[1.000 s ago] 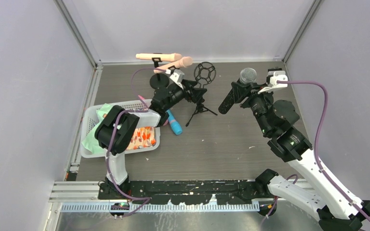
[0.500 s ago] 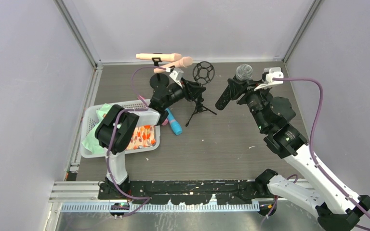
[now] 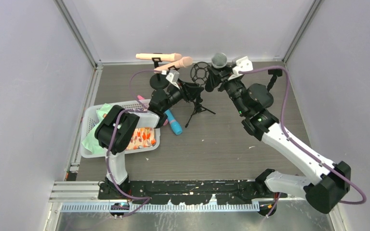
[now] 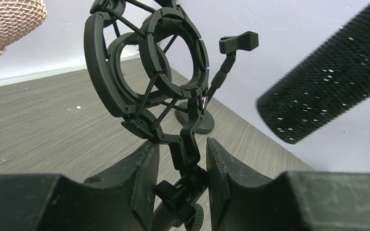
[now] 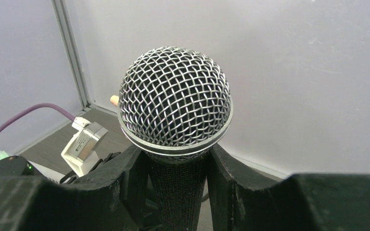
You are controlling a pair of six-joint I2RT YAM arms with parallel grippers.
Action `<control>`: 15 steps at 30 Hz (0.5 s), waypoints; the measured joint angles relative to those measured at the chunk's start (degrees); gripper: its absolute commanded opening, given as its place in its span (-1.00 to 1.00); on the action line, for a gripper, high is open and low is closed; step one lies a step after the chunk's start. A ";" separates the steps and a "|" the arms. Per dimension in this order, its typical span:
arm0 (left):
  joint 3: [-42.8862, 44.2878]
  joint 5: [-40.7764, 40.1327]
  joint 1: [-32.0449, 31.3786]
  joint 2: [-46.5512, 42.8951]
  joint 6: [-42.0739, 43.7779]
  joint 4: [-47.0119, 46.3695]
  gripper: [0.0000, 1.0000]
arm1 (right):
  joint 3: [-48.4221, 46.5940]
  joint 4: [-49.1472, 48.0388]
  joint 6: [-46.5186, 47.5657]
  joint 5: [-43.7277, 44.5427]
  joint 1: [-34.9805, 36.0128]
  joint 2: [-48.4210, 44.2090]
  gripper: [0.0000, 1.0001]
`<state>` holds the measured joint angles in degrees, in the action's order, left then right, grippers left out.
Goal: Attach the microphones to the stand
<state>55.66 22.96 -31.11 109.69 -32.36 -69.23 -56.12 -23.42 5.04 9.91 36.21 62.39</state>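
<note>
My right gripper [image 3: 223, 76] is shut on the black microphone [image 3: 218, 60] just below its silver mesh head [image 5: 175, 101]. The mic's lower end sits beside the black shock-mount ring [image 3: 200, 72] of the tripod stand [image 3: 200, 108]. My left gripper [image 3: 188, 90] is shut on that stand's neck joint [image 4: 185, 161], under the ring [image 4: 149, 72]. The black mic's body [image 4: 332, 101] shows at the right of the left wrist view. Two peach microphones [image 3: 159, 57] [image 3: 177, 62] rest on a round-based stand [image 3: 159, 82] at the back. The blue microphone [image 3: 174, 123] lies on the table.
A white basket [image 3: 90, 115] with cloths stands at the left. A small clip stand [image 3: 271, 76] is at the back right; it also shows in the left wrist view [image 4: 236, 43]. Grey walls close the back and sides.
My right arm has swung left with the black microphone, from the right side over to the shock-mount ring. My left gripper has stayed on the tripod stand.
</note>
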 measured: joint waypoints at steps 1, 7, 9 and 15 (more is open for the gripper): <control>-0.24 -0.28 -0.02 -0.11 -0.11 -0.20 -0.99 | -0.83 -0.55 1.01 -0.90 0.00 1.64 -0.99; -1.01 -0.92 -0.28 -0.72 -0.22 -0.22 -0.99 | -7.04 -3.10 4.15 -5.42 0.00 8.63 -0.99; -1.14 -0.90 -0.31 -0.85 -0.22 -0.20 -0.99 | -9.07 -3.85 4.63 -6.58 0.00 10.08 -0.99; -1.25 -0.81 -0.42 -0.96 -0.24 -0.17 -0.99 | -13.00 -5.88 6.08 -8.17 0.00 13.46 -0.99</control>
<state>54.41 22.15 -31.53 108.73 -32.60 -69.41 -69.12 -29.30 11.11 1.74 36.21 75.85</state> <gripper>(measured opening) 0.383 0.467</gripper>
